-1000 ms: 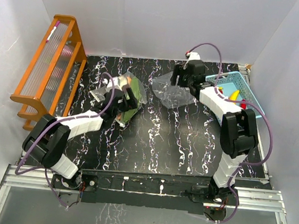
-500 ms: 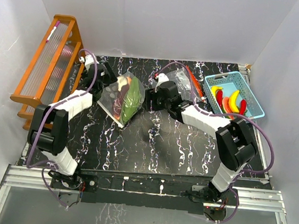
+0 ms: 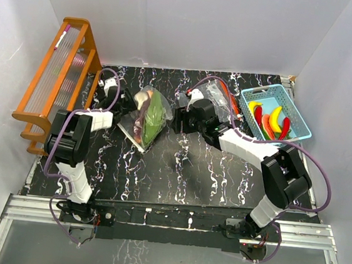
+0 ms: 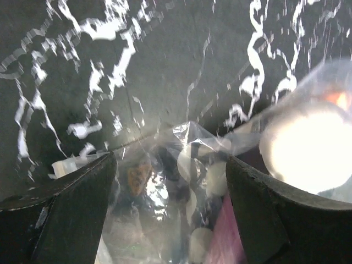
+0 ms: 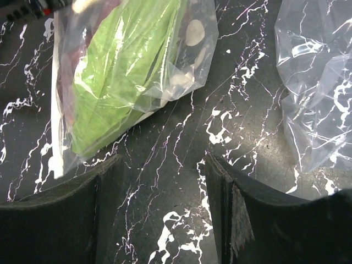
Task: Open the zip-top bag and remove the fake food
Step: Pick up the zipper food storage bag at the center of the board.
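Fingers [image 4: 66,209] of the left gripper [image 4: 170,165] stand wide apart, one on each side of the bag's [image 3: 146,116] edge. It is not pinching the bag yet. The right gripper [image 5: 162,165] is open too. It hangs over bare table just beside the bag and holds nothing.

The bag lies near the far left part of the table [image 3: 185,164]. It is full: a big green leaf [image 5: 126,66] and some pale bits show through the plastic. I cannot tell if the zip is open.

I think part of the job is done. A banana [image 3: 276,117] and red chillies [image 3: 259,112] lie in the blue basket [image 3: 265,89] at the far right corner. An empty bag [image 3: 214,95] lies crumpled between the basket and the right gripper. Emptying the full bag is what is left.

A wooden rack [image 3: 55,81] stands along the left edge, close to the left arm.
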Available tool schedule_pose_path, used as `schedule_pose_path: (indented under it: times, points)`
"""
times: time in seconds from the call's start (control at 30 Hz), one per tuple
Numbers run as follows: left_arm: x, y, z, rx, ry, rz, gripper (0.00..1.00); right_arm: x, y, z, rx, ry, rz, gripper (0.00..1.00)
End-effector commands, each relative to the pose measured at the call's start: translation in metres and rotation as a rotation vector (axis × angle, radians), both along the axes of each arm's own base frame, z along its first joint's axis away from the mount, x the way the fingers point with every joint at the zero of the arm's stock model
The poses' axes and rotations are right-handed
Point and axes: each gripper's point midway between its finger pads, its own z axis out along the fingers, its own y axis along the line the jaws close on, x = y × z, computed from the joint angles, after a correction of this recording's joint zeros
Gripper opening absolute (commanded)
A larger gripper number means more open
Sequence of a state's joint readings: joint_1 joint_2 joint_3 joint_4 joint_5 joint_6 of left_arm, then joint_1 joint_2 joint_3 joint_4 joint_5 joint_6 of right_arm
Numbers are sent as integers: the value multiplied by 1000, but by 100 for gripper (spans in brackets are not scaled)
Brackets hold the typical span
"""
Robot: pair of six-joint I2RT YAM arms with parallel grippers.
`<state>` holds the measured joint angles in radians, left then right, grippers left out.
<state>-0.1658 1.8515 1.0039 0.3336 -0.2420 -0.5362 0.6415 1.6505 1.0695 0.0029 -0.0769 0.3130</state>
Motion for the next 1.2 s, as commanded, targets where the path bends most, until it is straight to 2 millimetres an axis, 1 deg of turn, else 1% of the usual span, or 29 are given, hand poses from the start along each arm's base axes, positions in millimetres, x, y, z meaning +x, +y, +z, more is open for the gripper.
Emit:
schedule_pose_path:
  times: [0.0,0.03,0.1,0.17,0.23,0.37,0.5,0.57,0.6,0.67,0.73,0.77,0.8,0.83,0.87,0.9,0.93,1.03,1.1,1.13,1.17]
  points:
    - [-26,-49,8,-22,-16,-135,79,9,-4,28,26,-82,-40,62]
    - [-36,-62,7,3,-12,-168,79,10,-5,30,22,-86,-44,62]
    - [-59,-83,2,40,9,-216,79,10,-9,35,19,-90,-60,63]
    - [-82,-101,-2,20,22,-261,79,7,-12,37,21,-83,-71,63]
    - [-106,-111,-3,12,34,-288,78,3,-17,35,23,-61,-84,63]
    - [-146,-127,1,-2,32,-333,76,-6,-31,21,35,-13,-132,62]
    - [-173,-139,13,-18,18,-368,73,-11,-65,-9,49,102,-247,57]
    - [-180,-142,18,-21,13,-386,72,-13,-75,-20,66,133,-265,54]
    - [-182,-144,22,-23,4,-394,71,-12,-78,-26,68,140,-273,53]
    - [-184,-147,21,-25,4,-404,69,-5,-81,-35,60,155,-282,52]
    - [-186,-152,17,-27,4,-414,69,6,-76,-43,40,163,-269,51]
    - [-188,-154,9,-22,26,-419,69,13,-72,-46,30,165,-260,51]
    - [-190,-159,4,-23,39,-431,69,20,-68,-49,24,164,-248,51]
    - [-193,-163,2,-23,47,-445,69,29,-61,-51,23,165,-231,50]
    - [-195,-169,3,-23,44,-463,68,36,-55,-57,12,174,-215,50]
    - [-197,-175,7,-22,27,-482,68,49,-47,-54,19,164,-207,49]
    - [-198,-180,13,-20,10,-499,68,59,-41,-56,22,158,-202,48]
    - [-198,-189,32,-23,-41,-533,68,91,-25,-53,37,109,-187,47]
    - [-193,-189,39,-8,-56,-530,69,108,-21,-47,22,71,-186,47]
    - [-190,-189,43,9,-68,-530,70,112,-22,-41,14,56,-190,47]
    - [-185,-190,50,20,-86,-526,71,113,-24,-31,11,34,-193,47]
